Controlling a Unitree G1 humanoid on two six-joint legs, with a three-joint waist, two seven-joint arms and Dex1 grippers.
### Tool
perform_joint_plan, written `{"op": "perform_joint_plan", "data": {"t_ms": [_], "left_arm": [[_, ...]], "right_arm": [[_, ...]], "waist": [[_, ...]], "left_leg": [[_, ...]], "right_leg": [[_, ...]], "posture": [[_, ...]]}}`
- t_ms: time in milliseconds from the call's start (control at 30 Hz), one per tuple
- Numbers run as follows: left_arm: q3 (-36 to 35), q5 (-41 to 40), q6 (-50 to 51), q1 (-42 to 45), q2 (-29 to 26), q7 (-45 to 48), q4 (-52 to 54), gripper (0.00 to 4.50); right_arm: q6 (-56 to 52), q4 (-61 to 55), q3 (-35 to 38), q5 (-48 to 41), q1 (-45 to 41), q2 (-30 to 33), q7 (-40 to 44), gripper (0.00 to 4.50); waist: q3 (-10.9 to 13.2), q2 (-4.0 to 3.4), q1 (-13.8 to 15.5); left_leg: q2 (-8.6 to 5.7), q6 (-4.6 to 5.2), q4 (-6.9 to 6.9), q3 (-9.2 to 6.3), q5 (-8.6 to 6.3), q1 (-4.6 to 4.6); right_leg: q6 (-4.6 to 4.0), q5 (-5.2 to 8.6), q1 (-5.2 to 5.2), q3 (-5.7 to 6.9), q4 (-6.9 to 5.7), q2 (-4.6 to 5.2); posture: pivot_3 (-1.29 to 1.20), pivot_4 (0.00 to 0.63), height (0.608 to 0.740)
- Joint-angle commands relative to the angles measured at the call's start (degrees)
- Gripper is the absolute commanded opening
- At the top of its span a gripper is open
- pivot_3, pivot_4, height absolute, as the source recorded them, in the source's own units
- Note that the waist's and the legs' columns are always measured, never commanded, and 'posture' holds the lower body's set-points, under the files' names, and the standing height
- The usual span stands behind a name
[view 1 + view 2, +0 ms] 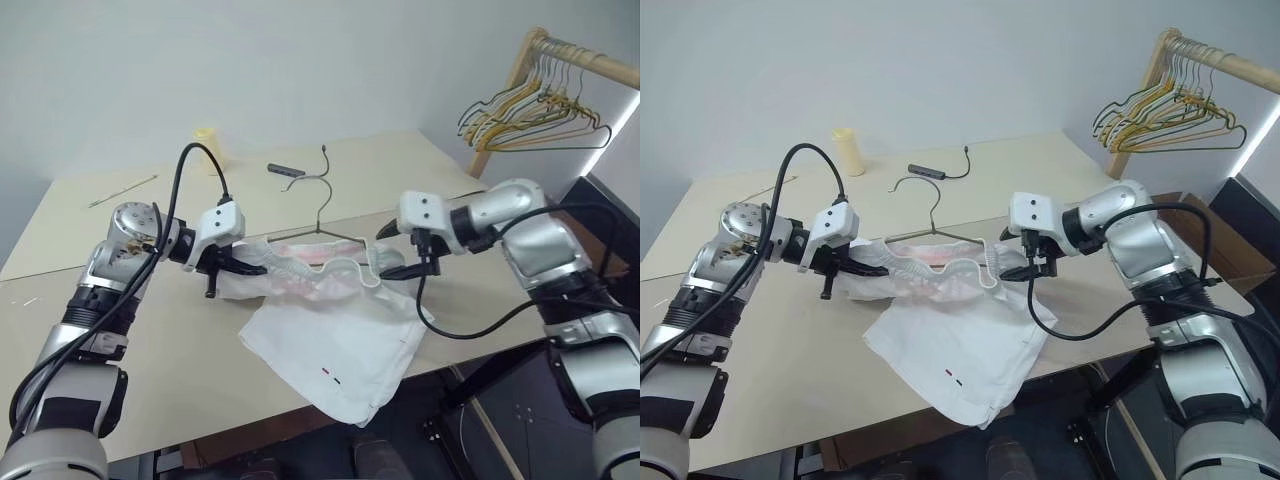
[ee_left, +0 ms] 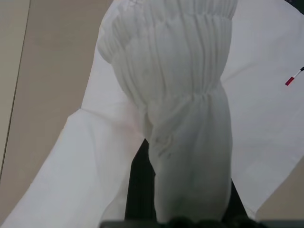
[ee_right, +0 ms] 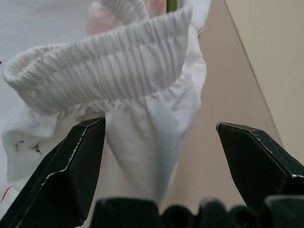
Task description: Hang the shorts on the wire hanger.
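The white shorts (image 1: 330, 345) lie on the table (image 1: 150, 360), one leg hanging over the front edge and the gathered waistband (image 1: 320, 272) lifted off the surface. My left gripper (image 1: 250, 268) is shut on the waistband's left end, and the bunched cloth (image 2: 175, 95) covers its fingers in the left wrist view. My right gripper (image 1: 392, 252) stands open at the waistband's right end, with the elastic edge (image 3: 118, 61) between its fingers (image 3: 76, 161). The wire hanger (image 1: 322, 205) rises from the waistband opening, hook toward the back, its lower part hidden in the cloth.
A wooden rack (image 1: 590, 55) at the back right carries a bunch of yellow, green and tan hangers (image 1: 530, 110). A pale yellow cup (image 1: 208, 145), a small dark bar (image 1: 285, 170) and a thin stick (image 1: 120, 190) lie on the far table.
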State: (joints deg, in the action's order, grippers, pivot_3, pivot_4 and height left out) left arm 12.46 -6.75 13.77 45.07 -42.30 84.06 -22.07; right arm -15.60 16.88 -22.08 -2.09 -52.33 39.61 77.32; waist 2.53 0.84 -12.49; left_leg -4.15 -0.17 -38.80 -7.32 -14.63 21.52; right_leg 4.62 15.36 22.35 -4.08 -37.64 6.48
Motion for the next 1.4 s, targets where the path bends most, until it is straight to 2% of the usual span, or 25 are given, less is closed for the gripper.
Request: {"op": "perform_joint_plan", "data": {"t_ms": [33,133,433,733,900,1200,1300,1400], "left_arm": [[-0.84,-0.41,-0.85,2.17,-0.33,0.55,0.85,0.0],[-0.8,-0.36,-0.91,2.22,-0.24,0.76,0.97,0.0],[-0.46,-0.19,-1.56,2.39,0.02,1.54,0.96,0.0],[-0.52,-0.53,-2.64,3.39,0.43,2.8,-0.39,0.0],[-1.37,-1.03,-3.48,3.99,-0.11,4.32,-1.77,1.42],[-1.54,1.96,-9.63,3.18,-3.05,2.94,-8.57,4.47],[-1.79,2.08,-11.17,2.26,-3.71,2.79,-8.62,4.49],[-3.84,1.71,-12.83,2.34,-3.28,-1.21,-8.95,4.49]], "right_arm": [[0.46,1.19,-0.17,1.15,-2.73,-1.24,1.3,4.14],[0.13,2.65,-0.53,2.11,-3.24,-2.77,1.49,3.36],[-2.63,2.71,0.61,0.86,-3.64,-3.53,5.09,0.07],[-3.61,1.23,1.04,0.37,-2.55,-2.59,6.61,0.03],[-5.73,-0.21,1.69,-1.03,-1.76,-1.36,8.12,0.0],[-11.25,-4.24,5.46,-4.79,1.45,3.53,9.36,0.0],[-13.13,-5.73,6.66,-5.63,2.59,5.4,8.64,0.0],[-15.9,-7.93,8.48,-6.56,4.94,8.12,8.23,0.0]], "waist": [[0.0,0.0,-0.03],[0.0,0.0,-0.11],[0.0,0.0,-0.22],[0.0,-0.01,-0.79],[0.0,-0.01,-0.87],[0.0,-0.01,-0.93],[0.0,-0.01,-0.88],[0.0,-0.01,-0.76]], "left_leg": [[0.0,0.0,0.0,0.0,0.0,0.0],[-0.01,0.0,0.0,-0.01,0.0,0.01],[-0.01,0.0,0.0,-0.03,0.0,0.01],[-0.02,0.0,-0.01,-0.04,0.0,0.01],[-0.02,0.0,-0.01,-0.04,0.0,0.01],[-0.02,0.0,-0.02,-0.04,0.0,0.01],[-0.02,0.0,-0.01,-0.05,0.0,0.01],[-0.02,0.0,-0.02,-0.05,0.0,0.06]], "right_leg": [[0.0,0.0,0.01,0.0,0.0,0.0],[0.0,0.0,0.01,-0.01,0.01,0.01],[0.0,0.0,0.01,0.0,0.0,0.0],[0.0,0.0,0.01,0.0,-0.01,0.01],[0.0,0.0,0.01,0.0,-0.01,0.01],[0.0,0.0,0.01,0.0,-0.01,0.02],[0.0,0.0,0.01,0.0,0.0,0.02],[0.0,0.0,0.02,0.01,0.01,0.05]], "posture": [[-0.16,0.0,0.74],[-0.15,0.0,0.74],[-0.15,0.0,0.74],[-0.16,0.0,0.74],[-0.16,0.0,0.74],[-0.17,0.0,0.74],[-0.18,0.0,0.74],[-0.18,0.0,0.74]]}}
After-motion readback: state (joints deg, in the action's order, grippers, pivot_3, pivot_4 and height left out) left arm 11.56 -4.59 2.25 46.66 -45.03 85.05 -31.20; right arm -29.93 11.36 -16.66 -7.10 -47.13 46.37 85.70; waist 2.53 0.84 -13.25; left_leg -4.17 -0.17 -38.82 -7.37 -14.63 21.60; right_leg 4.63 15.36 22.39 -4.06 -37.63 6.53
